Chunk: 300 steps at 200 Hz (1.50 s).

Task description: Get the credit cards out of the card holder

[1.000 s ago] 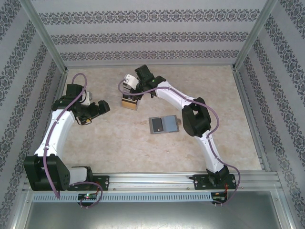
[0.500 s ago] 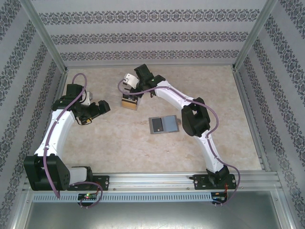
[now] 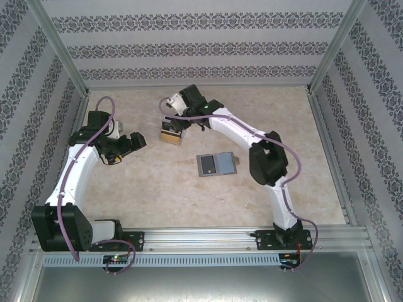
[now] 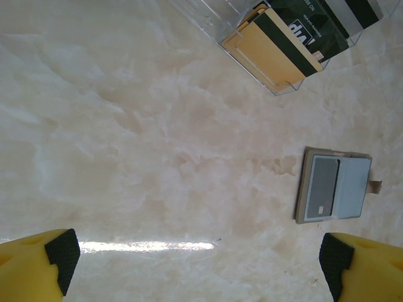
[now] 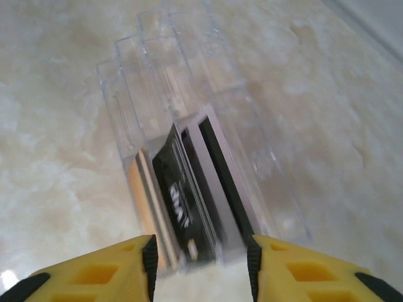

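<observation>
My right pincer (image 5: pixel 200 259) hangs parted over cards (image 5: pixel 177 201) filed in the box (image 5: pixel 165 75); the holder (image 3: pixel 216 165), frame centre, apparently holds one more.

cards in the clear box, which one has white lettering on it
The dark card, standing between the tan-gold card and the pale striped cards in the clear box. No lettering shows on the others.

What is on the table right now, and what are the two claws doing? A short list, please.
table: marble-patterned
card holder: lying open and flat, mid-table
clear box: cards stand inside, tan and dark
left gripper: open, above bare table
right gripper: open, over the cards in the box
</observation>
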{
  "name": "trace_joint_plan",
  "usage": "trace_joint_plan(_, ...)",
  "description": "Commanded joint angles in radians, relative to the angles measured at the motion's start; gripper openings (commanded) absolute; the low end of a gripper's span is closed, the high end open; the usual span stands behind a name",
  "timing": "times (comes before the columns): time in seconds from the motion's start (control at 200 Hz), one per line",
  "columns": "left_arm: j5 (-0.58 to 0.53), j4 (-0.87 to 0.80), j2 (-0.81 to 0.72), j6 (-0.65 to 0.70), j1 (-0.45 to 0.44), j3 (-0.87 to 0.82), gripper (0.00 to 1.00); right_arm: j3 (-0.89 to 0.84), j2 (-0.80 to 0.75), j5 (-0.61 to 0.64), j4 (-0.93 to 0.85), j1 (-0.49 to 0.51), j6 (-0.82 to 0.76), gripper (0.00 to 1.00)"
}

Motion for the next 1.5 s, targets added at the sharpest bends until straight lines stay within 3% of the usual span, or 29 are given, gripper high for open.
trace_joint_plan(0.0, 0.032, 0.028, 0.001, -0.002, 0.012, -0.017, 1.0, -0.168, -0.198, 0.077, 0.037, 0.004, 0.256, 0.53)
trace_joint_plan(0.225, 0.127, 0.089, 0.016, -0.056, 0.008, -0.052, 1.0, -0.589, -0.451, 0.062, 0.075, -0.025, 0.569, 0.6)
trace_joint_plan(0.44, 0.146, 0.191, 0.027, -0.164, -0.041, -0.104, 1.0, -0.842, -0.479, -0.115, 0.175, -0.073, 0.748, 0.55)
trace_joint_plan(0.809, 0.049, 0.351, 0.097, -0.356, -0.243, -0.109, 1.0, -0.88, -0.346, -0.213, 0.253, -0.147, 0.776, 0.38)
trace_joint_plan(0.954, 0.031, 0.434, 0.157, -0.425, -0.345, -0.107, 0.96, -0.873, -0.318, -0.23, 0.257, -0.163, 0.771, 0.32)
trace_joint_plan(1.094, 0.027, 0.474, 0.236, -0.456, -0.43, -0.078, 0.87, -0.884, -0.314, -0.242, 0.257, -0.172, 0.761, 0.27)
trace_joint_plan(1.219, 0.039, 0.527, 0.309, -0.486, -0.494, -0.057, 0.73, -0.9, -0.314, -0.258, 0.266, -0.182, 0.758, 0.21)
trace_joint_plan(1.354, 0.05, 0.568, 0.395, -0.507, -0.547, -0.021, 0.55, -0.906, -0.315, -0.262, 0.269, -0.189, 0.757, 0.19)
trace_joint_plan(1.494, 0.053, 0.588, 0.477, -0.515, -0.593, 0.026, 0.44, -0.9, -0.305, -0.263, 0.263, -0.191, 0.75, 0.18)
